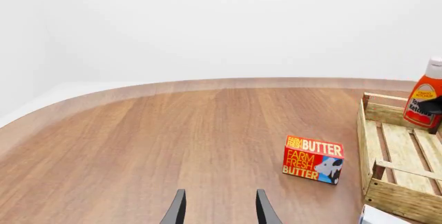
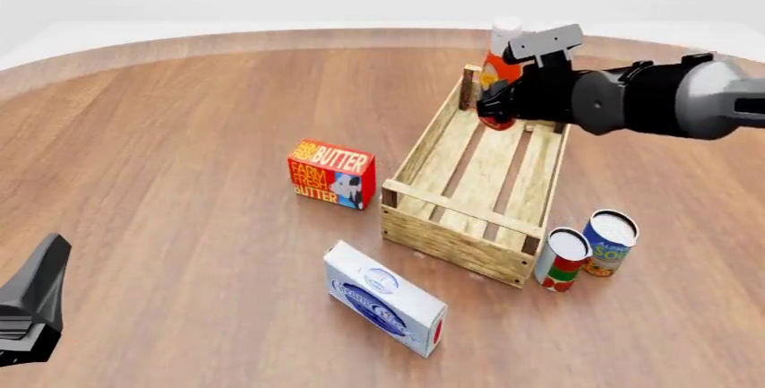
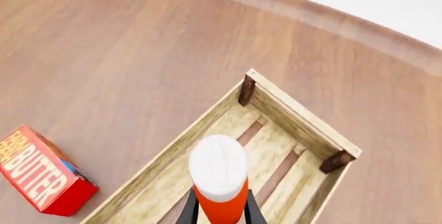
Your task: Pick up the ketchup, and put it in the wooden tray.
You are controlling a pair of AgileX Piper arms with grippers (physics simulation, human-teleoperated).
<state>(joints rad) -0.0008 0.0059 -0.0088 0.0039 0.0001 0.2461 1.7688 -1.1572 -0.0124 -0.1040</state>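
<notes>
Ketchup, the tall red-orange squeeze bottle with the white cylindrical cap [image 2: 503, 55], hangs upright over the far end of the long light-wood slatted tray [image 2: 445, 231], clenched in the right gripper [image 2: 511, 101].

Sweeping from the left: the left gripper [image 1: 219, 208] sits low and idle at the near left edge, fingers parted, grasping nothing, well out of play. Next along, the red-and-yellow butter box [image 2: 331, 174] stands on the brown wooden table [image 2: 179, 137], beside the tray's left wall but apart from it. In front of it lies a white-and-blue carton [image 2: 385, 298]. Then the tray itself, and past its near right corner two small cans [image 2: 586, 246].

Now the danger. From the right wrist view the white cap sits over the slats, but close to the far end board. Release too early and the tall bottle could topple on the gapped slats. Drift further back and its base could catch that raised board and tip outward. How high the base hangs above the slats is hard to judge, though it shows below the gripper from the front.
</notes>
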